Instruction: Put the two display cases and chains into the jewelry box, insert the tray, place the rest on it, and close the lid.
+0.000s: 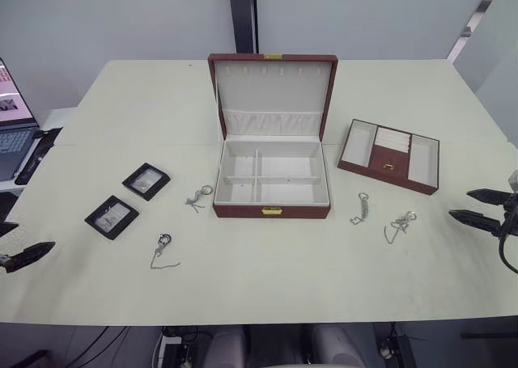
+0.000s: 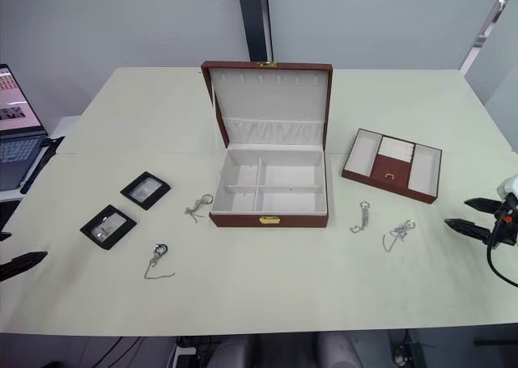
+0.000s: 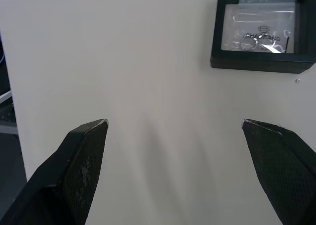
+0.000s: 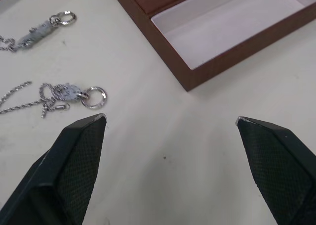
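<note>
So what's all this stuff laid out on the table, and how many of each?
Jewelry box: one, reddish-brown, table centre, lid open and upright.
Tray: one, reddish-brown, right of the box.
Display cases: two, black, left of the box.
Chains: four, silver, two each side of the box.
Laptop: one, far left.
Table: one, cream.
Left gripper: black, open, near the display cases.
Right gripper: black, open, near the tray.

Place: likely office/lab | cues: laptop (image 1: 10, 129), pale table (image 1: 267, 279), plain grey walls (image 1: 105, 20)
</note>
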Motion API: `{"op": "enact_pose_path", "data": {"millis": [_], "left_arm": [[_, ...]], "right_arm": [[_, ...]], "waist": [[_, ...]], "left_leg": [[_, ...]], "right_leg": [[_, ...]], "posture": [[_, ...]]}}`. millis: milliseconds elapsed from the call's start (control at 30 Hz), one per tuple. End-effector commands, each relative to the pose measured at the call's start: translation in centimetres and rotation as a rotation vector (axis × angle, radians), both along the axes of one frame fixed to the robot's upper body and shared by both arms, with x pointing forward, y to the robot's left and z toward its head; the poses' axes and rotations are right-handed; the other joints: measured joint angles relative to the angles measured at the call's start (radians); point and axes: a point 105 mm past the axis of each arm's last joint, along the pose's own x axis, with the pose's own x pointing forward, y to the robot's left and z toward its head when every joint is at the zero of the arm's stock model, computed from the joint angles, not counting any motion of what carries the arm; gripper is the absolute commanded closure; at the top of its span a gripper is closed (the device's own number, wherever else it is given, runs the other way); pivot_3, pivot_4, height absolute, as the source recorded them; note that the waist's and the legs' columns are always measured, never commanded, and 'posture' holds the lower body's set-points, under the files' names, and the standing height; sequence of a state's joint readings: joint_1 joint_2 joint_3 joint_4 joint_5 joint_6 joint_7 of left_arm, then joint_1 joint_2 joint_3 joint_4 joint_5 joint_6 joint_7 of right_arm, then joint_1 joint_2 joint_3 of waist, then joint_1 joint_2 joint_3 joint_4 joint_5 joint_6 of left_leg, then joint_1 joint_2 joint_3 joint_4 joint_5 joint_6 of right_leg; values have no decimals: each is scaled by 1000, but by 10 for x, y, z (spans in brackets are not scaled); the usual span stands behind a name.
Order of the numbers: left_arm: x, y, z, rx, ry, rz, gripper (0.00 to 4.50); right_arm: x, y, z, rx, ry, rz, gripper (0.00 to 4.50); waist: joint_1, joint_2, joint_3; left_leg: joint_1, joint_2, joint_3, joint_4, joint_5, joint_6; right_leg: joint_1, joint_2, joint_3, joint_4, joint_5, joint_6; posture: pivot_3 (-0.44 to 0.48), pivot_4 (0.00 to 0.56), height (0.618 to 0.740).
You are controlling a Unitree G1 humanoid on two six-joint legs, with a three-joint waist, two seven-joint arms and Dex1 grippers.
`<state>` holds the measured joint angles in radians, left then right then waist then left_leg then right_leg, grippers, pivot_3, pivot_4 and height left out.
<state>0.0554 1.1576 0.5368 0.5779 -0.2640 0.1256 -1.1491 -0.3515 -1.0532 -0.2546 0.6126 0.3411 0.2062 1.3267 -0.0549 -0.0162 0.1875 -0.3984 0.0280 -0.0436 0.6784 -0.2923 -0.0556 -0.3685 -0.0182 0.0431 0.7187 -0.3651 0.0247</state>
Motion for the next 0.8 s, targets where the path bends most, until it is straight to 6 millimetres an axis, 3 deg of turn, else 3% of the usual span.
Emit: {"op": "enact_pose_path", "data": {"millis": [33,233,433,633,800], "left_arm": [[12,-19,19,62,22,-141,0],[17,-50,16,243,223,-441,0],[27,-65,8,345,332,-604,0],[36,-76,-3,437,397,-728,0],[41,-73,-4,501,418,-746,0]], "right_arm": [[7,43,47,87,-140,160,29],[-13,153,93,175,-246,553,29],[-39,221,102,172,-281,815,29],[-54,256,112,197,-333,948,29],[-56,261,103,195,-314,952,29]], "waist": [[0,0,0],[-2,1,1],[0,1,0],[0,1,0],[-1,0,0]], "left_leg": [[0,0,0,0,0,0],[-1,1,-1,0,0,0],[-1,0,-2,0,0,0],[-3,0,-2,1,0,0],[-3,0,-3,1,0,0]], "right_leg": [[0,0,0,0,0,0],[-1,1,0,0,0,0],[-1,1,-1,0,0,0],[-2,1,-1,0,0,0],[-2,1,-2,0,0,0]], "posture": [[0,150,740],[0,150,740],[0,150,740],[0,150,740],[0,150,740]]}}
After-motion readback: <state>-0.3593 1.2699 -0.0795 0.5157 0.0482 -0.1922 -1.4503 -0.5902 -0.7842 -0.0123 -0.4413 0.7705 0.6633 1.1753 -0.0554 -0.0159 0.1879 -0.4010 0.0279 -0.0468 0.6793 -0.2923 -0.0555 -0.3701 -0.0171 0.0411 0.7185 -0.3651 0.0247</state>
